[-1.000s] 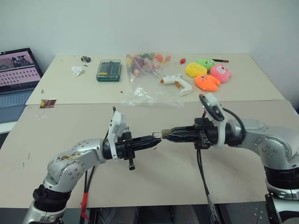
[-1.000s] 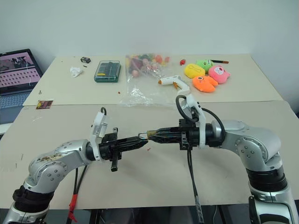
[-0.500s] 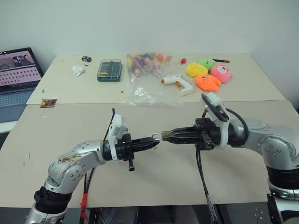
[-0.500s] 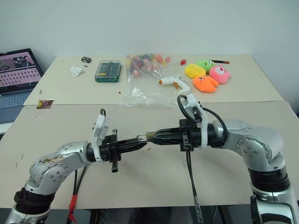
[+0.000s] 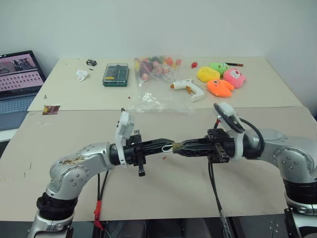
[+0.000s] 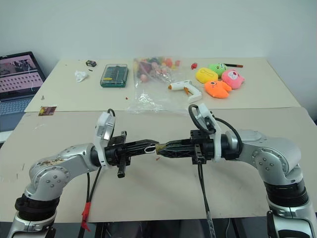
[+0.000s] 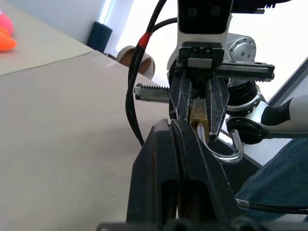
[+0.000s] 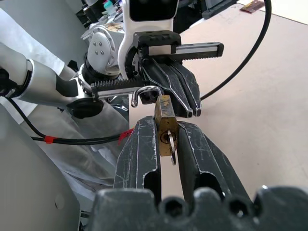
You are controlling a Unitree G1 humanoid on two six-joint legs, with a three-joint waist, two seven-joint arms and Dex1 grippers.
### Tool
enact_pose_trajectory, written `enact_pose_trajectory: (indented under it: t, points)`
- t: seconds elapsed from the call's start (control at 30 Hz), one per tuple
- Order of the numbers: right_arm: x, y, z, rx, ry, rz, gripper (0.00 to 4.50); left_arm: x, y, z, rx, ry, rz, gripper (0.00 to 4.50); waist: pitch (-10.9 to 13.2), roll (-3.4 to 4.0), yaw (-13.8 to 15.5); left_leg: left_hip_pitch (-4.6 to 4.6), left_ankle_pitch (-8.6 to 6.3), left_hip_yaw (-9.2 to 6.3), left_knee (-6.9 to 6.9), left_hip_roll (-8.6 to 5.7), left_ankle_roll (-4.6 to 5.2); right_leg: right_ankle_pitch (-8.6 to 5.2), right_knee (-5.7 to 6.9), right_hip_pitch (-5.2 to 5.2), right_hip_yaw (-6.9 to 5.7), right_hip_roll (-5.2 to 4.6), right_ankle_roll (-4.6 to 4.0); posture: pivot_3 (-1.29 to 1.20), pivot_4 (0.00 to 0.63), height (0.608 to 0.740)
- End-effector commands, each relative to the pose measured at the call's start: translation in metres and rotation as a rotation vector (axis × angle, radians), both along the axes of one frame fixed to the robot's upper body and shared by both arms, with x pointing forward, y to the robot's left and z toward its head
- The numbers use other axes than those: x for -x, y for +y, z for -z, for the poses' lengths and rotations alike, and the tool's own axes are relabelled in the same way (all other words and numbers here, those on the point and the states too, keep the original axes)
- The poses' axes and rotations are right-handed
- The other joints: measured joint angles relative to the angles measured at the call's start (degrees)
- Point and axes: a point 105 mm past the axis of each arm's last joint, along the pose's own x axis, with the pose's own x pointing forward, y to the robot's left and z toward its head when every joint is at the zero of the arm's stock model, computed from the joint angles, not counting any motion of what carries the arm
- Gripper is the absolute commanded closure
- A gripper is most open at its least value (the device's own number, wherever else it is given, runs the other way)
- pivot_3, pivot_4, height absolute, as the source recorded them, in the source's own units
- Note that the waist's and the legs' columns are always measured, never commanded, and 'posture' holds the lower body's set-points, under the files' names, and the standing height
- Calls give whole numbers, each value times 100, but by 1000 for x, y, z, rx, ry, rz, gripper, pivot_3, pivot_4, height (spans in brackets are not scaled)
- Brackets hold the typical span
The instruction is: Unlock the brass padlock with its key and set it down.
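Here, colourful bits (image 5: 157,66) inside clear bag (image 5: 151,96).

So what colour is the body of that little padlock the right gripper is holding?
Yellow brass, with a silver shackle; the brass padlock shows best in the right wrist view.

End effectors (image 5: 168,146) (image 5: 179,148) tip to tip

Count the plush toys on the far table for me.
4, clustered at the far table's right end: a yellow plush, a pink plush right of it, and an orange plush in front. A green plush behind them is the fourth.
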Motion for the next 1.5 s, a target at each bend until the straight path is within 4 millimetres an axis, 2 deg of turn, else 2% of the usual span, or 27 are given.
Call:
enact_pose_trajectory:
  t: [0.03, 0.2, 0.53, 0.9, 1.13, 1.27, 1.43, 1.5]
  points:
    - [-4, -1, -7, -18, -53, 15, 4357, 12, -1, -13, 16, -24, 60, 4412, 0, 0, 2, 0, 1, 0, 0, 0, -1, 0, 1, 0, 0, 0, 0, 0, 150, 740]
    - [-7, -1, -7, -15, -66, 28, 4357, 18, 2, -10, -7, 3, 93, 4412, 0, 0, 6, 0, 1, 0, 0, 0, -2, 0, 0, 0, 0, 0, 0, 0, 150, 740]
    - [-15, -4, -10, -14, -81, 55, 4357, 16, 3, -5, -8, 16, 74, 4412, 0, 0, 10, 0, 1, 0, -2, 0, -3, 0, -1, 0, 1, 0, -1, 0, 150, 740]
    - [-7, -5, -7, 0, -61, 23, 4357, 8, 5, -11, 4, -17, 33, 4412, 0, 0, 14, 0, 0, 0, -1, 0, -3, 0, -1, 0, 1, 0, -1, 0, 150, 740]
    - [-2, -7, 2, 14, -31, 17, 4357, 0, 6, -15, 17, -35, -4, 4412, 0, 0, 20, 0, 0, 0, -1, 0, -3, 0, -1, 1, 1, 0, -1, 0, 150, 740]
    - [-4, -11, 6, 21, -18, 31, 4357, 1, 6, -16, 4, -44, -1, 4412, 0, 0, 8, 0, 0, 0, -1, 0, -3, 0, -1, 1, 1, 0, -1, 0, 150, 740]
    - [-11, -28, 14, 44, 26, 55, 4357, 9, 9, -18, -41, -75, 14, 4412, 0, 0, 17, 0, 0, 0, -1, 0, -3, 0, -2, 1, 1, 0, -1, 0, 150, 740]
    - [-14, -34, 19, 59, 52, 62, 4357, 10, 17, -17, -79, -94, -12, 3894, 0, -1, 14, 0, 0, 0, -1, -1, -3, 0, -1, 1, 1, 0, -1, 0, 150, 740]
